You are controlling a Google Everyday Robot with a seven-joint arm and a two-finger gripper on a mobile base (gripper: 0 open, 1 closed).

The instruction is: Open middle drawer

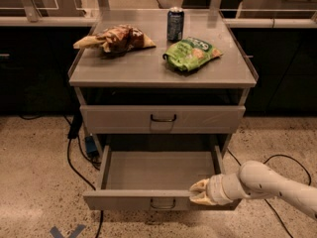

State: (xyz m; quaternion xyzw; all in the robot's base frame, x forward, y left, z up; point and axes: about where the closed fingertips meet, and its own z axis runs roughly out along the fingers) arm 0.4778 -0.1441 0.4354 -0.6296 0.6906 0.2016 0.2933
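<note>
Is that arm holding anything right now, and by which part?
Cannot be told: the gripper sits at the open middle drawer's front edge, right of its handle.

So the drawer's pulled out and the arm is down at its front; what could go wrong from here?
1. The gripper sits at the right of the front of the middle drawer, away from the central handle; an off-centre pull might skew and jam it.
2. The drawer is far out; pulling more might bring it off its runners.
3. A jolt could topple the upright can on the cabinet top.
</note>
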